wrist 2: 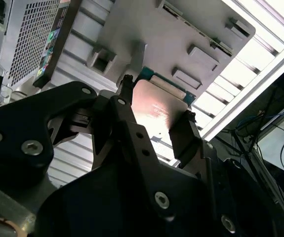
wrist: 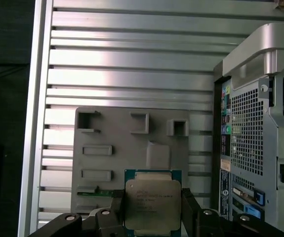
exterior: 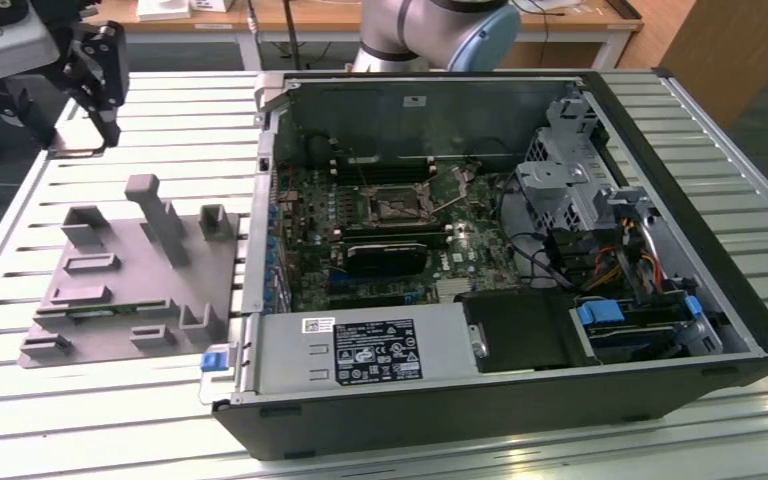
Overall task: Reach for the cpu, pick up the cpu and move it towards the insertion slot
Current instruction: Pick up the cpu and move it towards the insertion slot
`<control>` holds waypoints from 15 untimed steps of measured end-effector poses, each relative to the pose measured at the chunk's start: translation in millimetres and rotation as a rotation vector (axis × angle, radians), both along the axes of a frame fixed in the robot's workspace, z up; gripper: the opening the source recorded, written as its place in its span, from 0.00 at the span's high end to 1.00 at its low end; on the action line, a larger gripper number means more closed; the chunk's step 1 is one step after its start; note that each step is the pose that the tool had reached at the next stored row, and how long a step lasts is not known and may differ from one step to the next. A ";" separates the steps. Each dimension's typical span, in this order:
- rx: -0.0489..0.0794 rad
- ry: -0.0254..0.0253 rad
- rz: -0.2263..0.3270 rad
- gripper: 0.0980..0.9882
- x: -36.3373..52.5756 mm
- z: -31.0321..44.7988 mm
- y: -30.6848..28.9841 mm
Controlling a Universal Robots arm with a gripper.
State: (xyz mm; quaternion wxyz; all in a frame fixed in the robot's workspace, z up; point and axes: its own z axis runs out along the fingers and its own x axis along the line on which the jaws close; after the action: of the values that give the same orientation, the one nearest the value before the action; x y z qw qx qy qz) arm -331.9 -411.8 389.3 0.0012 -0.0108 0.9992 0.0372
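gripper (wrist: 152, 210) | clamped wide on two opposite edges of the cpu (wrist: 150, 196) (metal lid faces the first wrist view) | cpu held clear above grey tray (wrist: 127, 143) | insertion slot (exterior: 396, 205) well apart, inside computer case (exterior: 518, 405)

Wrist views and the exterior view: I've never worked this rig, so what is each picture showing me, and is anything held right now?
One robot arm ends in a gripper. The exterior view, from a camera off the arm, shows a slatted table carrying a grey tray and an open computer case; the insertion slot is the square socket on its board. Both wrist views come from cameras riding on the arm. In the first wrist view the fingers clamp the cpu by two opposite edges. The gripper is at the exterior view's left, apart from the case.
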 end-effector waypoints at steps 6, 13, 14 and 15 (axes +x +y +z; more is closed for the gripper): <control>0.000 0.0001 0.000 0.50 20.2 0.0 0.0; 0.002 -0.0001 0.000 0.50 45.1 0.0 0.0; 0.002 -0.0001 0.000 0.50 49.0 -0.1 0.0; 0.003 0.0000 0.000 0.50 53.2 0.0 0.0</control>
State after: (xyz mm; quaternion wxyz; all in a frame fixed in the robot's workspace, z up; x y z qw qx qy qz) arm -278.7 -411.8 389.3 0.0012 -0.0108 0.9992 0.0388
